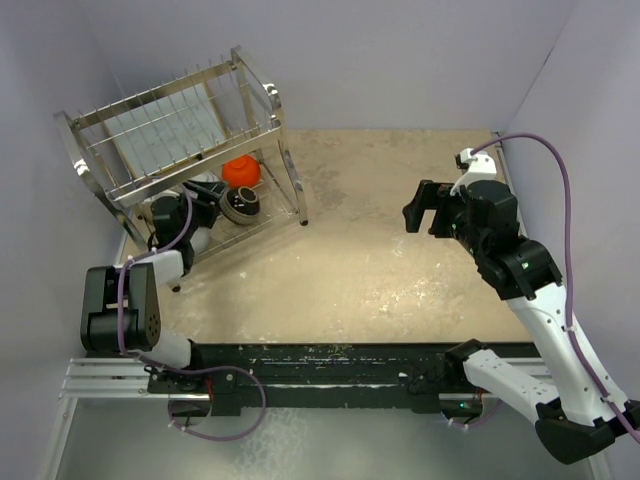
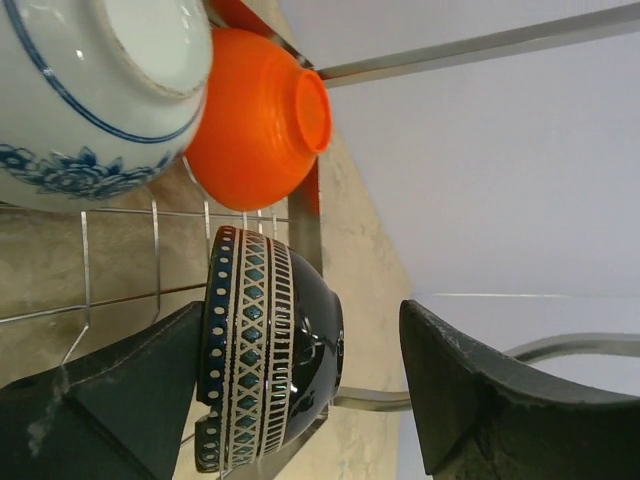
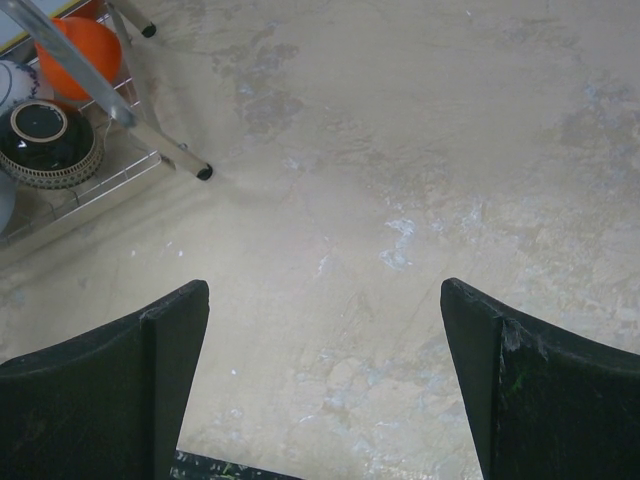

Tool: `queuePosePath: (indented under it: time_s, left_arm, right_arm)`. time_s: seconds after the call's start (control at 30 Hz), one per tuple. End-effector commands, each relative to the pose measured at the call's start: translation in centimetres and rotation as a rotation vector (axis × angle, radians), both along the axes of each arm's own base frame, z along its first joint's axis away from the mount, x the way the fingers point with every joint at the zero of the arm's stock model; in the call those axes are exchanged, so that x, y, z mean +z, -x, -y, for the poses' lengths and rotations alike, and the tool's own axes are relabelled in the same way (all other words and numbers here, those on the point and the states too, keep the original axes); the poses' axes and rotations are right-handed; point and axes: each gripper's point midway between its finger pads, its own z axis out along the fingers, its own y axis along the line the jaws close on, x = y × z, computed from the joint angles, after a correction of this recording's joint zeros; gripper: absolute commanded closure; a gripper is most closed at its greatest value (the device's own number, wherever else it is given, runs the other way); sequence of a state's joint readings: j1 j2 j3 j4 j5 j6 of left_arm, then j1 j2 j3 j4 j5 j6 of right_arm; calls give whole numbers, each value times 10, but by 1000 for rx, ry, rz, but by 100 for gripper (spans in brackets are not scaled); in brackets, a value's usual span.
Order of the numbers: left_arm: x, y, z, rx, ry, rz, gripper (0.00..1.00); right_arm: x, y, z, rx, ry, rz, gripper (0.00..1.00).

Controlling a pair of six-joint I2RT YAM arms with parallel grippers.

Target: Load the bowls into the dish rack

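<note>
Left gripper [image 2: 300, 310] spread astride dark patterned bowl [image 2: 265, 350] (on dish rack [image 2: 450, 50]).

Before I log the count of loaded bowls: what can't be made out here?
Top view: the rack's lower tier is partly hidden by its upper bars and the left arm; the orange bowl, dark bowl and part of a white bowl show.
Left wrist: the blue-and-white bowl is cut off by the frame's edge.
Right wrist: the left edge cuts off the rack.

Inside the dish rack [image 1: 274, 105], my left gripper [image 2: 300, 310] is crowded: dark patterned bowl [image 2: 265, 350] between its spread fingers, orange bowl [image 2: 255, 120] and blue-and-white bowl [image 2: 80, 100] just beyond. My right gripper [image 3: 322, 290] hangs over bare table [image 3: 420, 130].
</note>
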State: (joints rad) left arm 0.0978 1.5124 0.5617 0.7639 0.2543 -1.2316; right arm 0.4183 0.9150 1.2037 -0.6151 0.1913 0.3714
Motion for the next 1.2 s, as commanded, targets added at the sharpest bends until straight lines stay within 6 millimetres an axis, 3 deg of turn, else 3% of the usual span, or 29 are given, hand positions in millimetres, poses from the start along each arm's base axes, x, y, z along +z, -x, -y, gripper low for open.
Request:
queuePosePath:
  time_s: [0.0, 0.27, 0.73, 0.93, 1.17]
  left_arm:
    - [-4, -1, -20, 71, -100, -110, 19]
    - [-17, -7, -22, 63, -134, -198, 4]
    - [-19, -8, -49, 145, -276, -312, 1]
    - [-22, -6, -49, 138, -297, -324, 1]
    - [4, -5, -40, 75, -370, -259, 1]
  right_arm:
    - [14, -3, 0, -4, -25, 51, 1]
    - [11, -2, -1, -3, -28, 46, 1]
    - [6, -1, -1, -3, -29, 41, 1]
    - [6, -1, -1, -1, -30, 40, 1]
    - [4, 0, -4, 15, -38, 36, 1]
